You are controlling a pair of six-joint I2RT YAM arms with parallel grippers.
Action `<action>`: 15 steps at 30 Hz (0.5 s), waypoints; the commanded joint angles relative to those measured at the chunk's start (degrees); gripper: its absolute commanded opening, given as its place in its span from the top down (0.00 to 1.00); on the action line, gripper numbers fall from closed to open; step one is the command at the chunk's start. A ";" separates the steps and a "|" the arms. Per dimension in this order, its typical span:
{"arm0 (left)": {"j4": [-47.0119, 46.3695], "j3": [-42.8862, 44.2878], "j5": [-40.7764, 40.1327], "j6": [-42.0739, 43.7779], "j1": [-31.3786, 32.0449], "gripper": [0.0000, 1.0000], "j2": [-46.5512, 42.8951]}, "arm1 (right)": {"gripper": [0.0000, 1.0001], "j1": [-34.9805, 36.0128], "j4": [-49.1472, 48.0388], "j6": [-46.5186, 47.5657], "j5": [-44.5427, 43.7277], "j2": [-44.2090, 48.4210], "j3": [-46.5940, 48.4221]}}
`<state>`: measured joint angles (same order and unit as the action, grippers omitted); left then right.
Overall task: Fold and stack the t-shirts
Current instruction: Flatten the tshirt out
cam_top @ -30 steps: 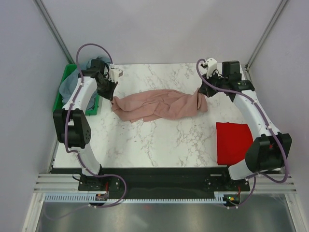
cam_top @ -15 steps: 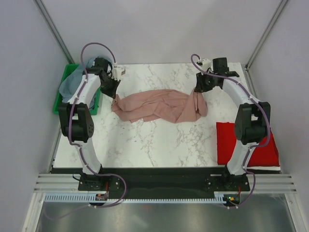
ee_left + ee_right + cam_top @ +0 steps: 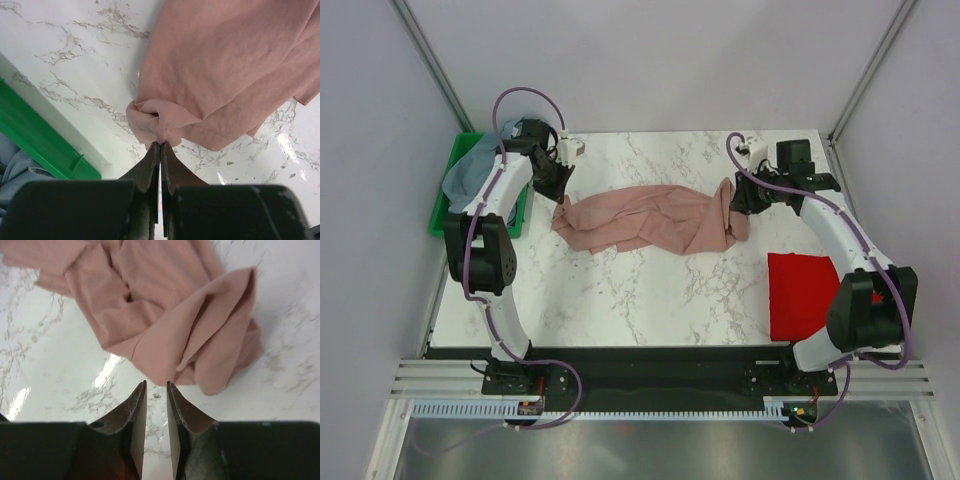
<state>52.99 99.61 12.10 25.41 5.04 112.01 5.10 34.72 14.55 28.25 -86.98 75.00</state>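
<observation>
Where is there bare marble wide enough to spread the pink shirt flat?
The widest bare marble lies between the pink t-shirt and the near edge, bordered on the right by the red t-shirt. A narrower strip runs beyond the pink t-shirt. Crowded: by the green bin and the right near corner.

Right pincer (image 3: 156, 384) let go of pink tee (image 3: 165, 315) (jaws now parted), backed just off cloth edge.

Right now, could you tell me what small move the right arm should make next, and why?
Probably ease the right gripper forward onto the near edge of the pink t-shirt and close. Its jaws stand slightly apart with nothing between them, just short of the cloth, while the left gripper is shut on the shirt's opposite end, so this end lacks a grip.
</observation>
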 commanded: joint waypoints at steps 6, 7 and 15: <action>-1.05 1.73 -0.41 -1.24 0.32 0.96 -0.65 | 0.69 1.14 2.46 -1.80 -0.12 -10.92 1.10; -1.05 1.64 -0.50 -1.33 0.32 0.96 -0.82 | 0.68 1.05 2.11 -1.89 -0.91 -12.06 2.16; -1.14 0.06 -1.02 -1.33 0.32 0.96 -1.88 | 0.67 1.31 1.93 -1.01 -2.23 -17.34 6.21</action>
<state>52.99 99.63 11.92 25.36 5.02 112.01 6.17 37.58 13.32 26.48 -102.96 78.46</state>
